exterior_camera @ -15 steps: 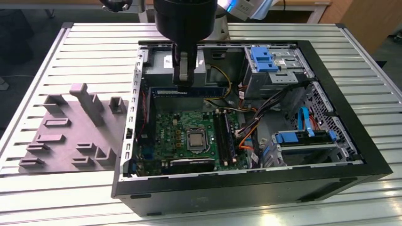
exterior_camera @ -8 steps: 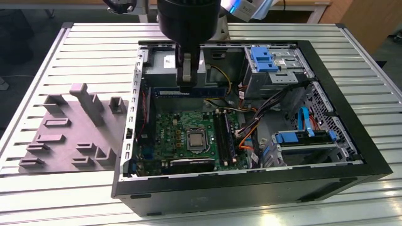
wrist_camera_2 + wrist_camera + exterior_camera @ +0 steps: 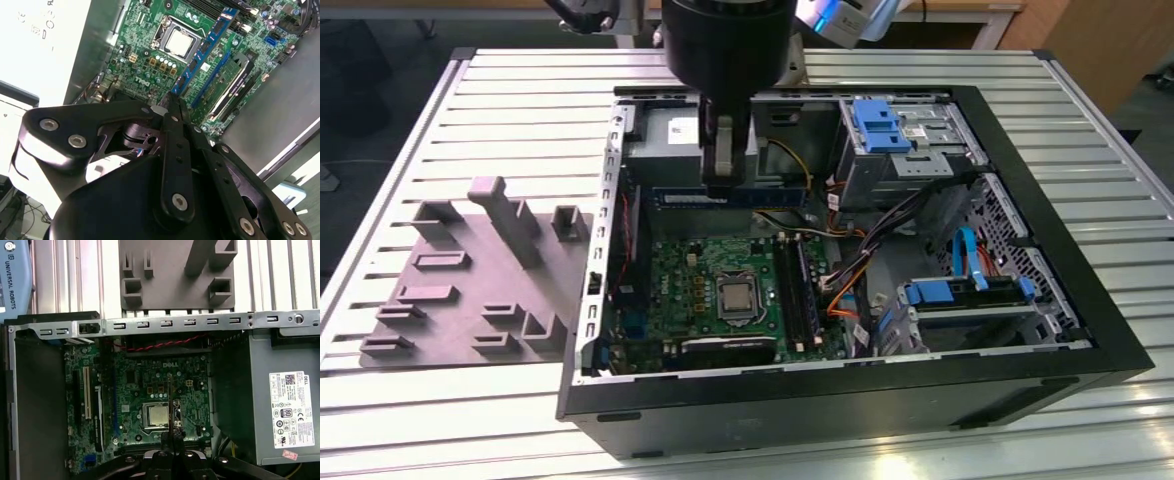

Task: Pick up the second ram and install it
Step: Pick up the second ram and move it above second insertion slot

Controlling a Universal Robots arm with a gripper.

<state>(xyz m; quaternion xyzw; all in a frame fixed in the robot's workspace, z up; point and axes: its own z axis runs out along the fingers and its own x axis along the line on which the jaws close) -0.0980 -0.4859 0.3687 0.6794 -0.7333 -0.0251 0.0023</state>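
Note:
The second ram [image 3: 761, 195] is a long thin dark blue stick with black chips, held level above the rear of the open computer case [image 3: 1067, 290]. My gripper [image 3: 724, 186] comes straight down from above and is shut on it near its middle. In the second wrist view the stick [image 3: 205, 50] runs out from the closed fingertips of the gripper [image 3: 170, 107] over the green motherboard [image 3: 145, 60]. The first wrist view shows the stick [image 3: 170, 400] edge-on, over the silver processor [image 3: 156, 415]. The memory slots [image 3: 794, 290] lie below and nearer the front, one holding a green stick [image 3: 225, 82].
A grey fixture plate [image 3: 480, 280] with upright posts lies on the slatted table at the exterior view's left. Inside the case are the power supply [image 3: 280, 405], blue drive brackets [image 3: 881, 125] and loose cables [image 3: 854, 270]. The case walls rise around the board.

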